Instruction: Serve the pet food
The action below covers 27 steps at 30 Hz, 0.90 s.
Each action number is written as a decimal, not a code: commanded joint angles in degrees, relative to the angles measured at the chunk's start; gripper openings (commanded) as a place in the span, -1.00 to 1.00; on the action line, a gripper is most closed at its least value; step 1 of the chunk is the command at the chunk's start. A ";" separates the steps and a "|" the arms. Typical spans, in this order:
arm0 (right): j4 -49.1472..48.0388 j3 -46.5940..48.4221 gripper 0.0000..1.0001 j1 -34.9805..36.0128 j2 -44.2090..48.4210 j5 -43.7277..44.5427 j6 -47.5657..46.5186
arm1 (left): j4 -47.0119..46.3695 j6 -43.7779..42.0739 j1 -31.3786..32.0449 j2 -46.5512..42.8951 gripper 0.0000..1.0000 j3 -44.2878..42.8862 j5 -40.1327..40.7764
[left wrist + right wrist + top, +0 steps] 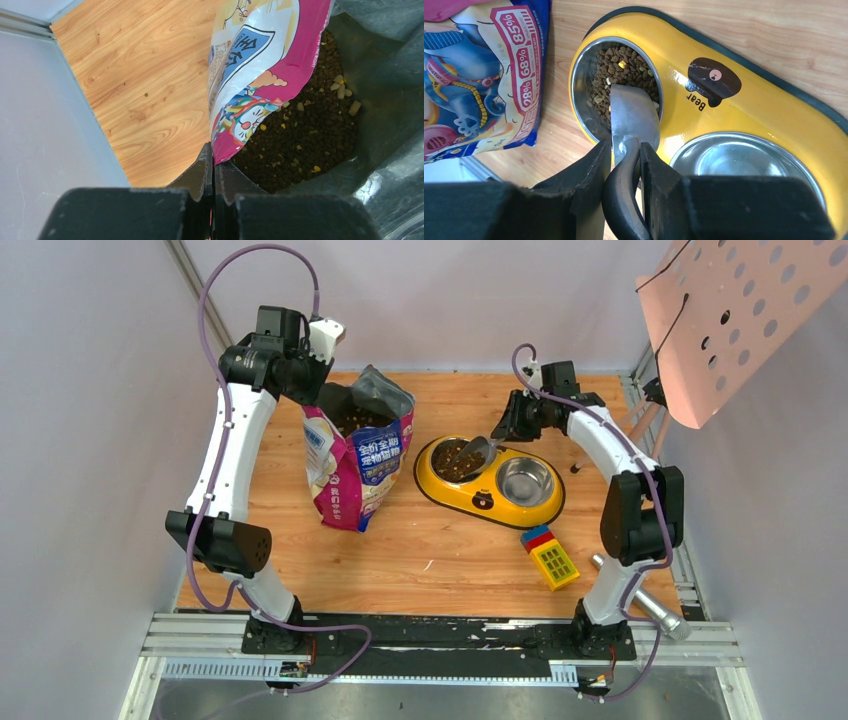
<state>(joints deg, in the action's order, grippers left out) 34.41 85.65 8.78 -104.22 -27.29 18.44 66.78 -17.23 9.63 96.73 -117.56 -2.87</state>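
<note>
The blue-and-magenta cat food bag (pixel 357 455) stands open at centre left, with dark brown kibble (pixel 305 135) inside. My left gripper (pixel 214 160) is shut on the bag's magenta rim (pixel 265 95) and holds it open. My right gripper (pixel 625 150) is shut on the black handle of the grey metal scoop (pixel 634 120). The scoop's bowl rests over the left bowl of the yellow feeder (pixel 490 495), which holds kibble (pixel 624 67). The scoop looks empty. The feeder's right steel bowl (pixel 744 160) is empty.
A yellow, blue and red toy block (pixel 549 555) lies right of centre near the front. A silver cylinder (pixel 645 600) lies by the right arm's base. A pink perforated panel (pixel 740 310) hangs at top right. Grey walls stand on both sides.
</note>
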 commanded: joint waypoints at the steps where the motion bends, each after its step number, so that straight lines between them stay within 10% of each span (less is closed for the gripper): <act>1: 0.66 3.01 -1.00 2.05 4.20 9.82 -5.80 | -6.66 0.11 -0.58 -7.15 -1.00 -3.36 -0.95; 27: 2.48 7.47 -1.00 10.07 6.28 15.96 -10.24 | -6.37 -0.09 -0.58 -7.70 -1.00 -3.76 -1.40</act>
<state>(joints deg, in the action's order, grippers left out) 38.15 88.27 17.19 -98.37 -11.90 8.88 68.25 -17.23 9.58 96.09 -117.56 -3.57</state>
